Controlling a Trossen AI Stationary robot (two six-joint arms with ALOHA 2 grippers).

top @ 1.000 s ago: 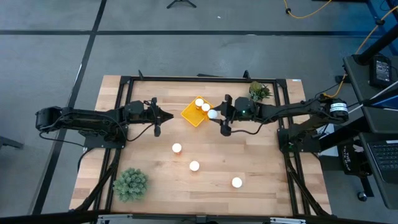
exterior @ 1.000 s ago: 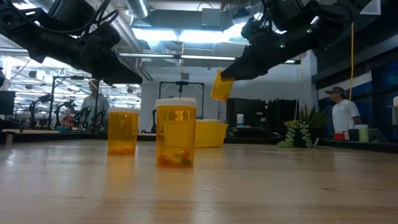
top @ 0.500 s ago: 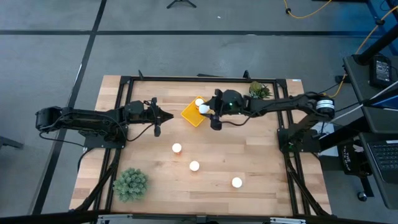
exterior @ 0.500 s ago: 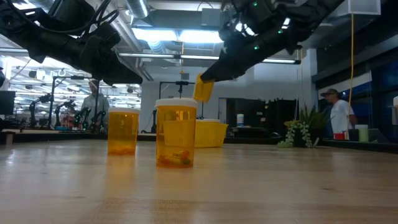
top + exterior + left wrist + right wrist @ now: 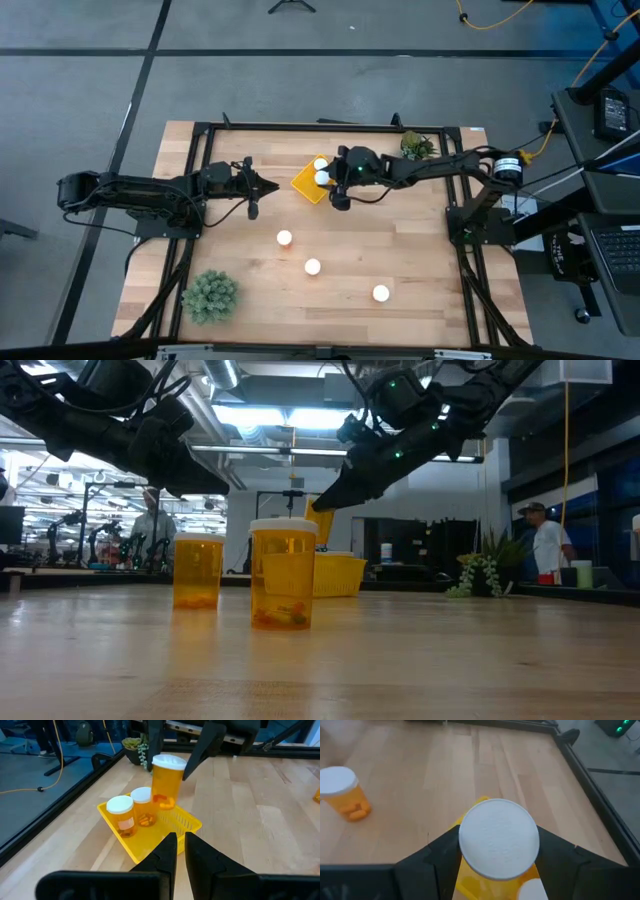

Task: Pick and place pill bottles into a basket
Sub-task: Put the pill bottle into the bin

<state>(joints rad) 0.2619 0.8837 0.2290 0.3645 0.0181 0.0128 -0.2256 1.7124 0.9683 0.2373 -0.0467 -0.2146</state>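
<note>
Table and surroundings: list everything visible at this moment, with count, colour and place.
pill bottles in the basket: two, orange with white caps, standing upright.
held pill bottle: one, orange, white cap, above the basket.
loose pill bottles: three, white caps, on the near half of the table.
basket: one, yellow, far centre.
plants: two, green, near-left and far-right corners.
table: one, light wood.
people: two, in the room behind.
left gripper: shut, left of the basket.
right gripper: holds the bottle.
</note>
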